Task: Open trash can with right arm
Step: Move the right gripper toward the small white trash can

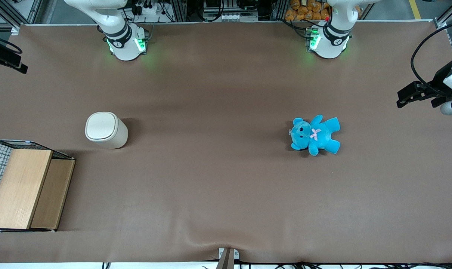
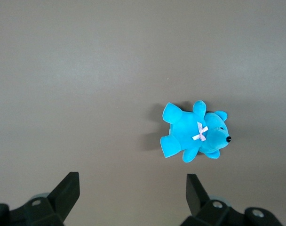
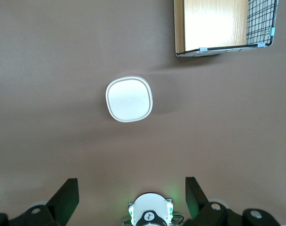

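The trash can (image 1: 106, 130) stands upright on the brown table (image 1: 218, 179) with its flat lid up, just beside the wire basket (image 1: 22, 186) and a little farther from the front camera. The pincer (image 3: 131, 197) hangs high above the can, touching nothing, its fingers (image 3: 67, 193) spread wide. A blue teddy (image 1: 315, 135) lies well apart, toward the parked arm's end.

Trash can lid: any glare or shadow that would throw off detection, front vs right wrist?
Front view: the trash can lid is evenly lit with no hot spot, and a soft shadow falls on the table toward the teddy bear. Right wrist view: the lid looks brighter, near washed out, with a faint shadow beside it; the open gripper hangs high above, casting none.
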Robot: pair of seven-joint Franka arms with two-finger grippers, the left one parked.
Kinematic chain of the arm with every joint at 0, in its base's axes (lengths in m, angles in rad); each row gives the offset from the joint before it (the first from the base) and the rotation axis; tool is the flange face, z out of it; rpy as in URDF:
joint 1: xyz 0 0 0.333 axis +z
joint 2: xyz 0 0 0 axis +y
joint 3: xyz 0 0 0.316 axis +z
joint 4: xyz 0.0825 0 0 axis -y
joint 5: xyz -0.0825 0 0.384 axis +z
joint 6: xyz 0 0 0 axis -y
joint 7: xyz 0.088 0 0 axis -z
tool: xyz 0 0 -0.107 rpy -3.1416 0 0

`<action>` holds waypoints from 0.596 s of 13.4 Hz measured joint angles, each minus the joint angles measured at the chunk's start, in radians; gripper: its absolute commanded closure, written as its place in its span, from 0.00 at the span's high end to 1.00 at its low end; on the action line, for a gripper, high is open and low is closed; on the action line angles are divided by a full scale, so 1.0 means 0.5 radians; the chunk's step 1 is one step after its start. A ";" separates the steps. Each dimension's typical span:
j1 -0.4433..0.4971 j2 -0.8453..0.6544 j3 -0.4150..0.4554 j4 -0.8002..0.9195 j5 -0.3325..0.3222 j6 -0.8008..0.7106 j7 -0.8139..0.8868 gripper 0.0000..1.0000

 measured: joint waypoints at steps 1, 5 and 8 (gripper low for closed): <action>0.001 0.003 0.000 0.000 0.000 -0.002 0.000 1.00; 0.019 0.049 0.001 -0.018 0.000 -0.030 0.000 1.00; 0.022 0.093 0.001 -0.121 0.000 -0.030 -0.001 1.00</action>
